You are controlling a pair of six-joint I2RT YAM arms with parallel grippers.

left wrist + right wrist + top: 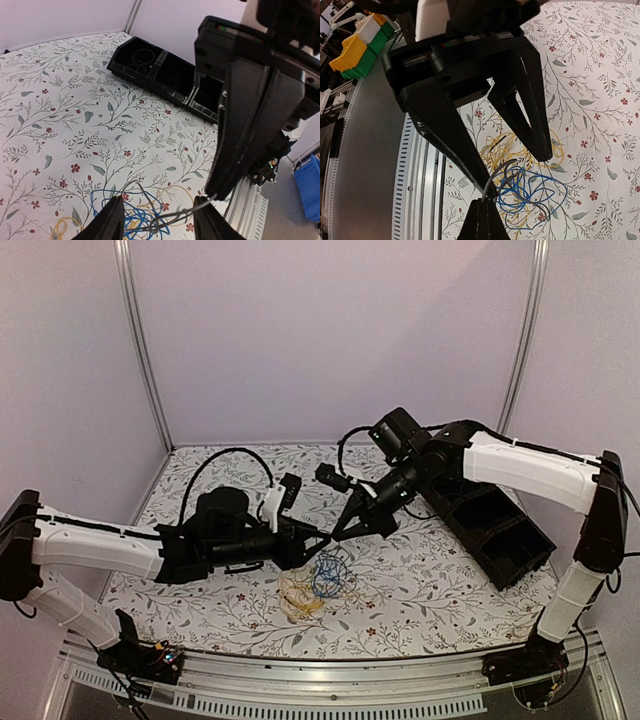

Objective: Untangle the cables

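Pinching a grey cable [493, 175], right gripper [482, 204] meets spread left gripper [158, 212].

High rear overview; two close wrist views, seemingly opposed, sharing the cables [320, 585]

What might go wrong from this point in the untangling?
The right claw pinches a grey wire at its very tips, so the wire may slip out. That wire runs into the blue and yellow loops; lifting it could drag them along or tighten the knot. The open left claw sits close against the right one, so they may collide.
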